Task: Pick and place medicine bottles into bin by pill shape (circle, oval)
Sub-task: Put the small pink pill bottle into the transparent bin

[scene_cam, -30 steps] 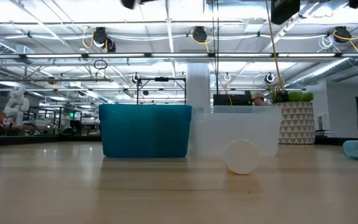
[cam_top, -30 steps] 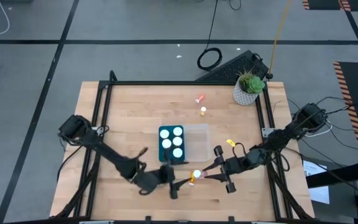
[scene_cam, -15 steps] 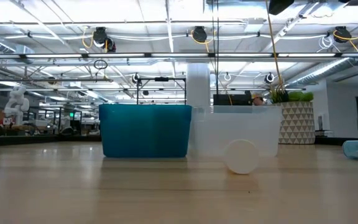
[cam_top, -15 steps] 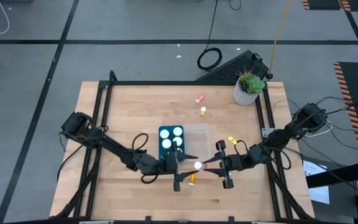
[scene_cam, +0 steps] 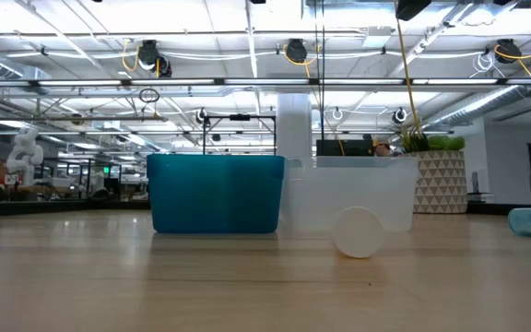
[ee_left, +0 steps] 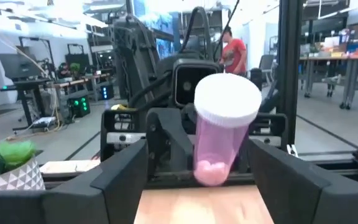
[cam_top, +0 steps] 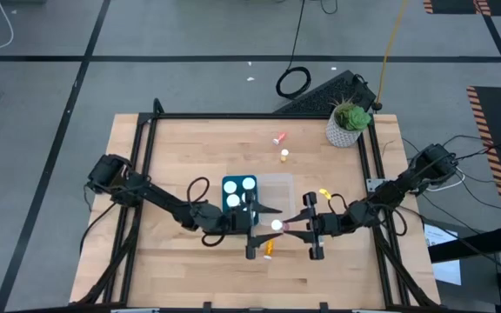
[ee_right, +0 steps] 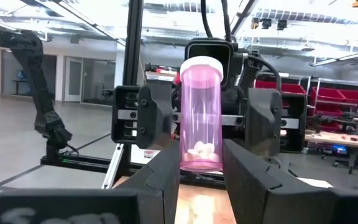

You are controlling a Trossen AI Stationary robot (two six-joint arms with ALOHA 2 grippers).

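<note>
Pink plastic, white cap up: the pill bottle (ee_right: pixel 201 115) hangs clamped in the right gripper (cam_top: pixel 298 228), lifted off the table at about five o'clock from the teal bin (cam_top: pixel 240 202). Facing it, the left gripper (cam_top: pixel 257 228) stands spread wide around the bottle, not touching, I think. To judge the pills' shape well, hold it steady and upright before choosing the teal or the clear bin (cam_top: pixel 277 198).
</note>
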